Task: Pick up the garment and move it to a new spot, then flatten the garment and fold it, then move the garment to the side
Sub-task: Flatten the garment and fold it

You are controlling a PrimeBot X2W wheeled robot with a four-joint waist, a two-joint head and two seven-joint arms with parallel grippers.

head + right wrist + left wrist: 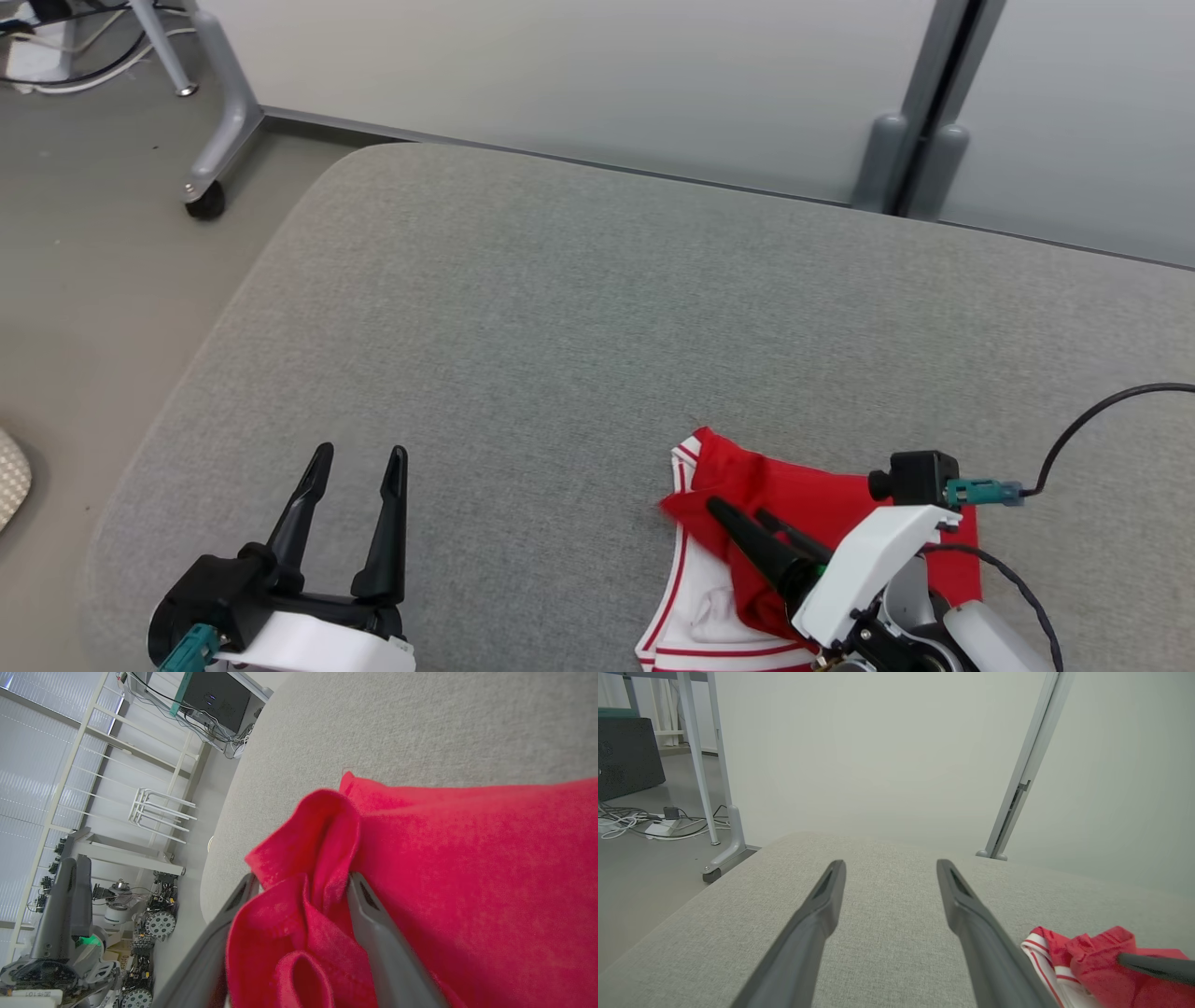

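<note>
- Since the garment [840, 509] sits at the near right of the cushion [597, 327], directly under my right claw [738, 509], that arm is plainly the nearer one for the next move.
- Right claw: fingers spread, pointing away and to the left across the cloth. The wrist view shows a raised ridge of red fabric standing between them, not squeezed as far as I can judge.
- Left claw [361, 453]: spread wide with nothing in it, over bare cushion at the near left and well apart from the cloth. The garment lies off to its right.
- Garment: red with white-striped trim along its left edge, rumpled rather than flat. Its near end runs out of the head view, so I cannot call its long axis.
- My read: a regrasp turns on that ridge lying between the right fingers. Closing there should catch it, while the left would need a long reach rightward.
</note>
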